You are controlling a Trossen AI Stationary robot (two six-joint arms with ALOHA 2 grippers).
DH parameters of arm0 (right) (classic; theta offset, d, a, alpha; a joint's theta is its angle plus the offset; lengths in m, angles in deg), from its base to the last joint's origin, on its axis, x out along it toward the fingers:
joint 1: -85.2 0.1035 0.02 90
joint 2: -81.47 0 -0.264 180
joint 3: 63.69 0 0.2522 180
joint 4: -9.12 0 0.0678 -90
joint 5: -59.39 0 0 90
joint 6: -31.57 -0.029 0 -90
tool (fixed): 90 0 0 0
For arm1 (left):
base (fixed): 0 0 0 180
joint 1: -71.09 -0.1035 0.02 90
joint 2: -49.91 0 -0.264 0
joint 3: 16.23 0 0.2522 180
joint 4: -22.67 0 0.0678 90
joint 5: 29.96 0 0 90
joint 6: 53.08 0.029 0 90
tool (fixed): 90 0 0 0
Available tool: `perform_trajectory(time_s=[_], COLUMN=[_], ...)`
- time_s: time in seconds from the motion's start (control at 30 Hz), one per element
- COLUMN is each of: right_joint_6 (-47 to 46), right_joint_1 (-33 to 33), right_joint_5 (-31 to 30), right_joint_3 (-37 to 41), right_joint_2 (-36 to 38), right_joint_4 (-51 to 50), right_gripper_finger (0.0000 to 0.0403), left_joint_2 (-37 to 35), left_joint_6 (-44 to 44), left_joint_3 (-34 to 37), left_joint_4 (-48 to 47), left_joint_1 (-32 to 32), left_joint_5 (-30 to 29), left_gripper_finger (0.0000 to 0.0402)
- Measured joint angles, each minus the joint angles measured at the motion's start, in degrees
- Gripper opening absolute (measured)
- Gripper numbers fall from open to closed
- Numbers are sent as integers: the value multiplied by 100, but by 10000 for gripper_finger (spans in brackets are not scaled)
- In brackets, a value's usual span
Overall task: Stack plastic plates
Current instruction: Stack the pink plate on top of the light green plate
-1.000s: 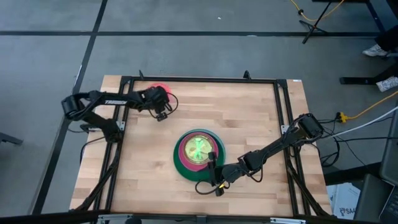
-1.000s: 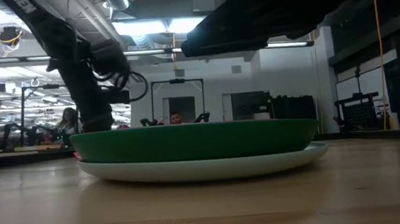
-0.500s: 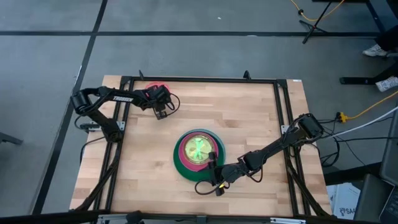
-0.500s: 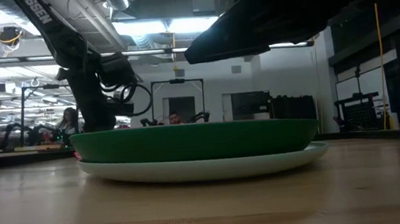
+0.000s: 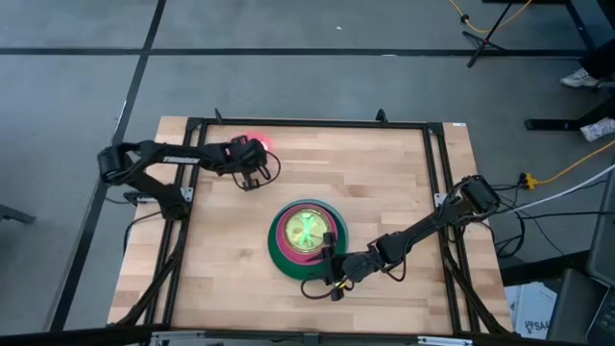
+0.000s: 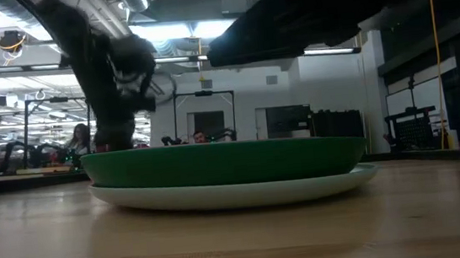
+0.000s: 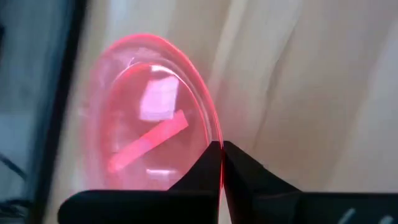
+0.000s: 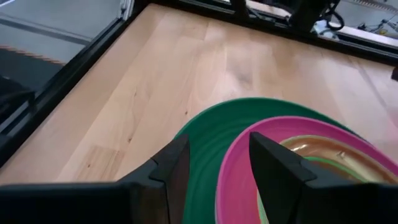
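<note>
A stack of plastic plates (image 5: 306, 234) sits mid-table: a dark green one (image 6: 225, 162) on a pale one (image 6: 236, 193), with a magenta plate (image 8: 280, 134) and smaller ones inside. A small translucent pink-red plate (image 7: 146, 118) lies at the far left (image 5: 257, 142). My left gripper (image 7: 221, 163) is shut on it. My right gripper (image 8: 217, 168) stands open over the stack's near rim (image 5: 329, 274), with one finger on each side of the magenta rim; no contact shows. My left gripper pinches the pink-red plate's rim (image 7: 216, 138) between its two fingertips, on the side of the plate nearest the gripper. The fingers come at it from the table's near side. Whether the plate is lifted or on the table I cannot tell.
A black frame (image 5: 307, 125) runs round the wooden table top. Bare wood (image 5: 384, 173) lies between the stack and the far right corner. In the low view the room behind shows desks and people far off.
My left gripper has shifted a little toward the table's near-right and has shut on the pink-red plate's rim; its arm shows blurred in the low view. The stack has stayed put.
</note>
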Motion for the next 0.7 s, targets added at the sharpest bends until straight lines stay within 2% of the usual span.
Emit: perform_trajectory(time_s=[0.13, 0.23, 0.37, 0.43, 0.7], right_joint_6=[-32, 11, 132, 195, 421], right_joint_1=[47, 148, 374, 509, 942], right_joint_5=[-28, -264, -746, -1002, -1917], right_joint_3=[-2, -2, -2, -2, -2], right_joint_2=[69, 227, 425, 561, 916], right_joint_4=[-7, -6, -137, -273, -530], right_gripper_finger=[159, 159, 159, 159, 159], left_joint_2=[-501, -829, -1018, -1024, -865], left_joint_6=[-242, -391, -460, -546, -751], left_joint_3=[-236, -446, -629, -737, -762], left_joint_4=[-447, -582, -592, -475, 626], left_joint_1=[670, 1250, 2038, 2445, 3847], left_joint_5=[-105, -87, 469, 679, 848], left_gripper_finger=[3, 2, 3, 3, 4])
